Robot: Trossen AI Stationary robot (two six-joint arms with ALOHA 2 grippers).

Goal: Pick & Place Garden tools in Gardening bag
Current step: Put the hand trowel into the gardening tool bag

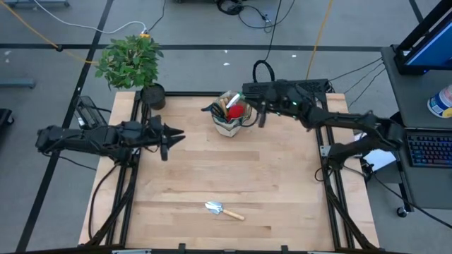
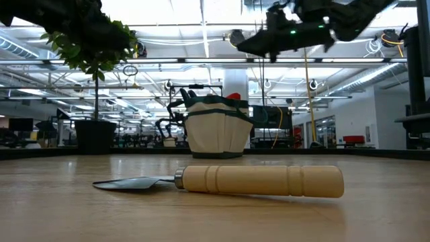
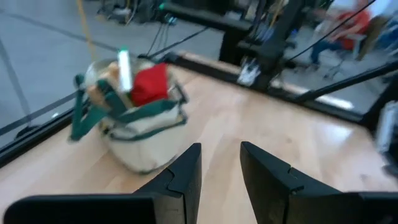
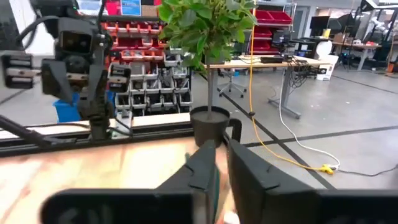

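The beige gardening bag (image 1: 229, 118) with green trim stands on its base at the table's far middle. It holds a red glove (image 1: 238, 111), a green-white bottle (image 3: 124, 67) and wooden handles. A wooden-handled trowel (image 1: 223, 210) lies flat near the front edge, and is close in the low view (image 2: 262, 180). My right gripper (image 1: 257, 114) hovers just right of the bag's top, empty, with only a narrow slit between its fingers (image 4: 219, 154). My left gripper (image 1: 175, 138) is left of the bag, above the table, open and empty (image 3: 221, 152).
A leafy plant (image 1: 131, 60) in a black pot (image 1: 152, 96) stands at the table's far left corner, and also shows in the right wrist view (image 4: 208, 118). Bare wooden table (image 1: 282, 176) lies between the bag and the trowel. Black frame rails run along the table's edges.
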